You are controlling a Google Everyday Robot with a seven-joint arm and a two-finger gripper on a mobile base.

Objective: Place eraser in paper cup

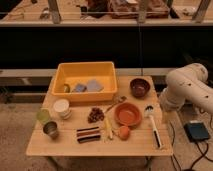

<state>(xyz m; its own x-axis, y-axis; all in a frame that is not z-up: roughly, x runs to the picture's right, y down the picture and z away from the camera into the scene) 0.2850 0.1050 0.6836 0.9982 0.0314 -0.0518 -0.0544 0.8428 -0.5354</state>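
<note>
White paper cup, one; dark striped eraser, one; end effector open, empty, right of table.

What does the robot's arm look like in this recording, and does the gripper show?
The arm is white, built of thick, rounded segments with bulbous joints and a smooth casing. No lettering or cable can be made out on it. The gripper shows faintly; the arm's lower end drops beside the right edge of the table.
</note>
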